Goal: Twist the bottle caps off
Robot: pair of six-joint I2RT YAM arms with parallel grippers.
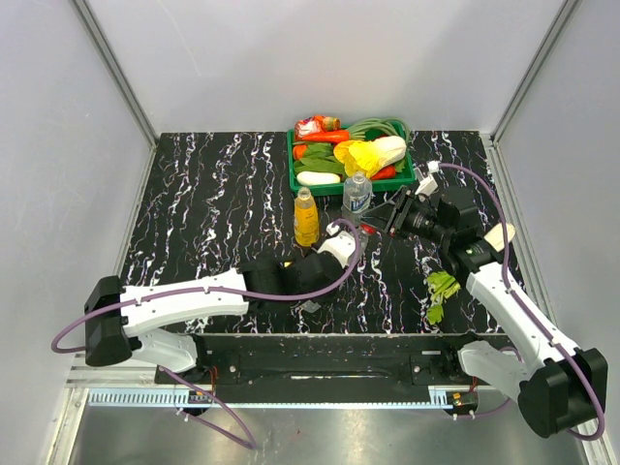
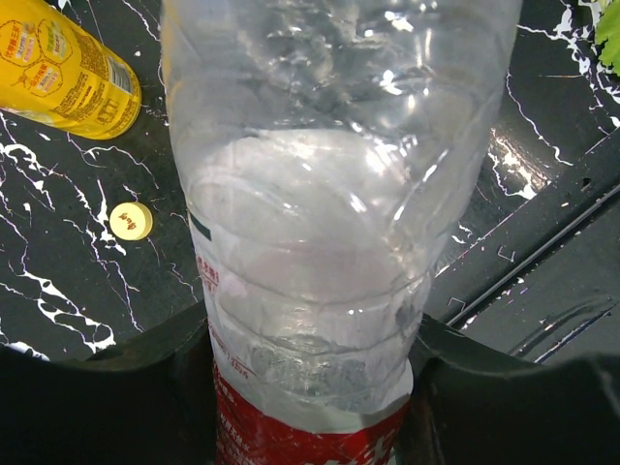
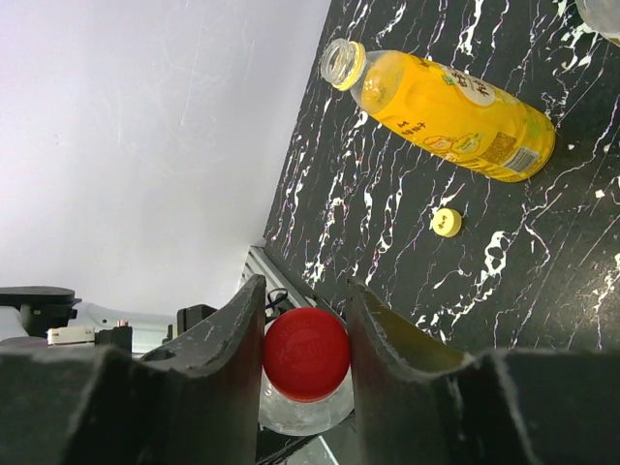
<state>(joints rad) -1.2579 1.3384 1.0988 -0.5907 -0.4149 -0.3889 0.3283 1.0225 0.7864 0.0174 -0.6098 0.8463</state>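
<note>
Nearest the lens in the left wrist view, the left gripper [image 2: 310, 402] is clamped on the lower body of the red-label bottle [image 2: 320, 194], one finger each side at the label band; bottle held up off the table [image 1: 194, 213] at its centre, just in front of the two standing bottles. Right gripper [image 3: 306, 320] is closed on the red cap [image 3: 306, 354], jaws pressing both sides; cap seated on the neck, not yet off. Orange juice bottle [image 3: 450, 107] stands open; yellow cap [image 3: 446, 222] lies loose on the table just beside it. Water bottle [image 1: 356, 197] stands to its right, in front of the green tray [image 1: 294, 160]; its cap cannot be made out.

Assessment: held bottle is thin-walled, clear and probably light; likely to buckle or spin under a hard squeeze; surface slick. Grip low on the body is sound. Cap is small, rigid; take it squarely by its sides.
</note>
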